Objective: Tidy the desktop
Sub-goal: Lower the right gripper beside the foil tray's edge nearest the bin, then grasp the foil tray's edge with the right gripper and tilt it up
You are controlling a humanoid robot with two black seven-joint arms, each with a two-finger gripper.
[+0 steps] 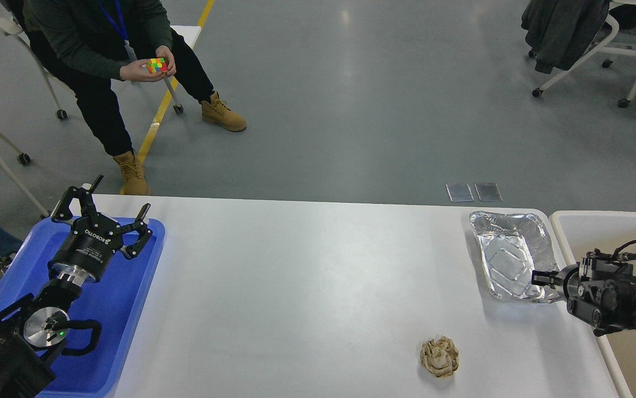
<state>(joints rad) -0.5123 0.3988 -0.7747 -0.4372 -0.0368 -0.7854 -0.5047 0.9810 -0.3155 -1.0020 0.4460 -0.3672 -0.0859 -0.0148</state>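
Here the right gripper (539, 278) touches the foil tray's (508, 254) near edge; whether its fingers have closed on the rim I cannot tell. Seemingly the step is clearing that empty tray, probably into the bin (572, 221) just beyond it. The desktop (306, 287) spreads leftward, a crumpled paper (439, 357) nearby. The left gripper (114, 216) hangs spread wide over the empty blue tray (130, 309).

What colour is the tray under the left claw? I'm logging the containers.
Bright blue: the tray, seen in the head view.
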